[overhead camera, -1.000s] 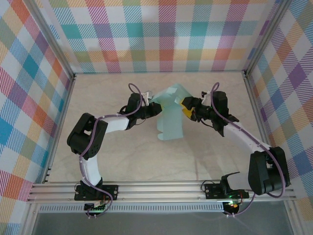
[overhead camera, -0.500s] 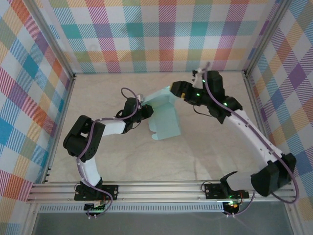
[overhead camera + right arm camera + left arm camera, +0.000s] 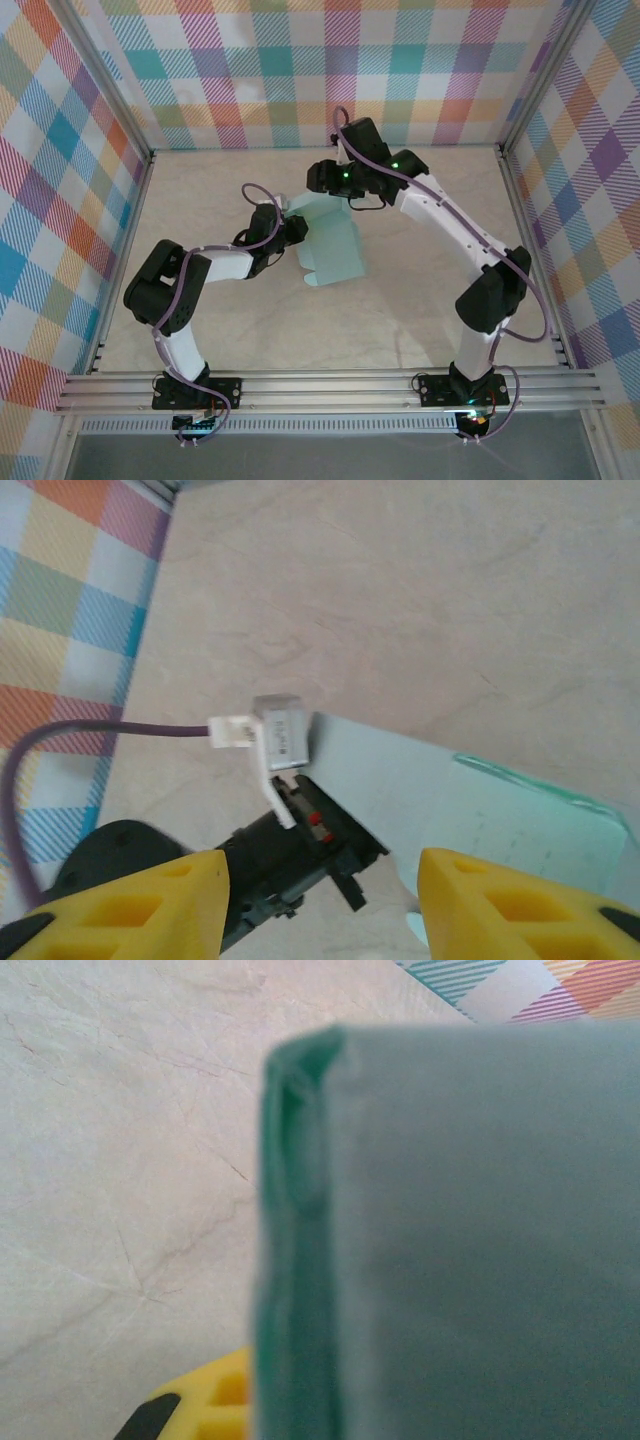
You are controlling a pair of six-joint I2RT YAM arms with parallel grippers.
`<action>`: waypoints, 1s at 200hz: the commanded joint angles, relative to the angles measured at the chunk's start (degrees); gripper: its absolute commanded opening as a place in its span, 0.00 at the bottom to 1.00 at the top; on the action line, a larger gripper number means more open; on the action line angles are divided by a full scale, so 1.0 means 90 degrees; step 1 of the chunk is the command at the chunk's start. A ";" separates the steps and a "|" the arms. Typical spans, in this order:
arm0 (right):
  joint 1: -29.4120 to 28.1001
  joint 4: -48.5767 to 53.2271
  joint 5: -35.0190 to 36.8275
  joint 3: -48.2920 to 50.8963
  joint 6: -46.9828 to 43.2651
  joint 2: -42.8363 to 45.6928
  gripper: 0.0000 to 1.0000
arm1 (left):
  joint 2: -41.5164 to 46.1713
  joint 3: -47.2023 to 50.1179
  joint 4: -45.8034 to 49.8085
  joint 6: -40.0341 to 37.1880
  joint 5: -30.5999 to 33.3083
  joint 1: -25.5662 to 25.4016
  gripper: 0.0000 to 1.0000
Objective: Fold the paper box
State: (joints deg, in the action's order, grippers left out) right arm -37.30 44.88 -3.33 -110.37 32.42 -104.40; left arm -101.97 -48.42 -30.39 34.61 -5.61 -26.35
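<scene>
Two jaws differ: the left gripper pinches the left edge of the paper box; the right gripper hangs open over its far end. Its long axis runs near to far.

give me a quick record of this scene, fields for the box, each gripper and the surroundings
paper box: pale mint card, partly folded, near the middle of the table
left gripper: shut on the paper box, at its left edge
right gripper: open, yellow fingers apart, nothing between them, over the box's far end
table: pale marbled surface
walls: colourful plaid panels on three sides
</scene>
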 commanded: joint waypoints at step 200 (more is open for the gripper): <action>0.0004 0.1732 0.0419 -0.1572 -0.0067 -0.1203 0.07 | 0.0258 0.0125 -0.0413 -0.0254 -0.0127 0.0021 0.00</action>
State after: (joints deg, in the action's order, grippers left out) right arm -37.30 58.59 0.23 -122.72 31.38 -114.76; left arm -101.82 -48.01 -31.68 33.36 -6.31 -26.35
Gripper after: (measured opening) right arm 0.111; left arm 0.090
